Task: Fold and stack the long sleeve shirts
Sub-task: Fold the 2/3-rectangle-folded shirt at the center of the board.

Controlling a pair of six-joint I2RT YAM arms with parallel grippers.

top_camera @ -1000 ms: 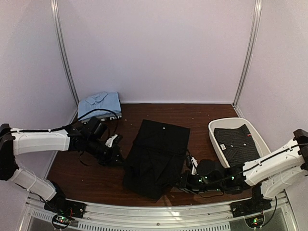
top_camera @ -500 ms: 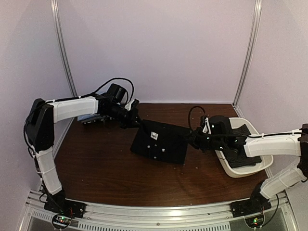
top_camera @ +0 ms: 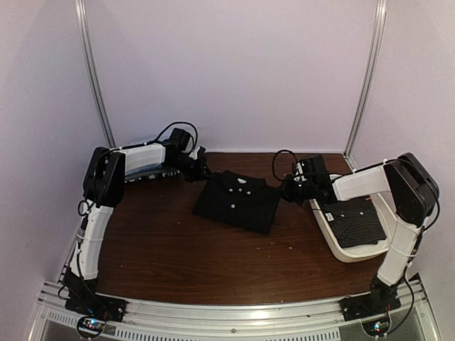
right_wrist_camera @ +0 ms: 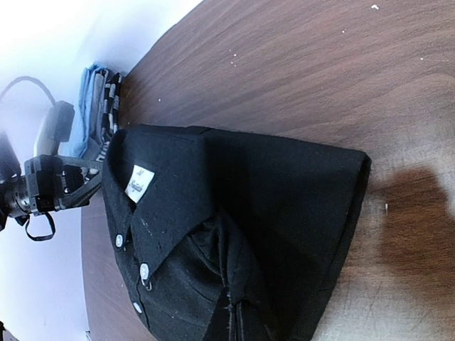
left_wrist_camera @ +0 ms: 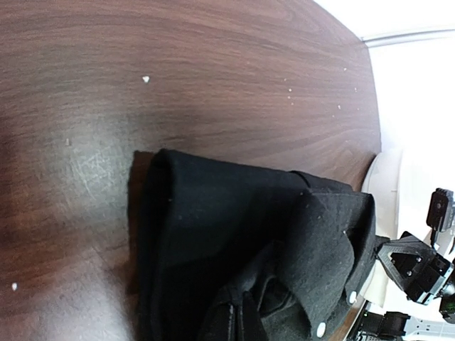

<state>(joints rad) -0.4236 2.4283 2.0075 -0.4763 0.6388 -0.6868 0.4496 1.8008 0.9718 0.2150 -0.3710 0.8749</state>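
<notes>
A plain black long sleeve shirt (top_camera: pixel 238 201) with small white buttons lies folded into a compact rectangle, collar up, at the middle back of the table. My left gripper (top_camera: pixel 201 172) is shut on cloth at its far left corner. My right gripper (top_camera: pixel 282 192) is shut on cloth at its far right corner. In the left wrist view the shirt (left_wrist_camera: pixel 213 227) bunches into the shut gripper (left_wrist_camera: pixel 237 297). The right wrist view shows the collar, label and buttons of the shirt (right_wrist_camera: pixel 284 192) beside the shut gripper (right_wrist_camera: pixel 232 302). A second dark shirt with fine pale dots (top_camera: pixel 359 222) lies in the white basket.
The white basket (top_camera: pixel 348 257) stands at the right side, close to the right arm. A folded light blue shirt (right_wrist_camera: pixel 92 106) on a striped one sits at the back left corner, mostly hidden by the left arm in the top view. Walls close the back and sides.
Both arms swept from the near side of the table to the back, carrying the shirt's lower part over. The shirt went from long and loosely spread to a short folded rectangle.
</notes>
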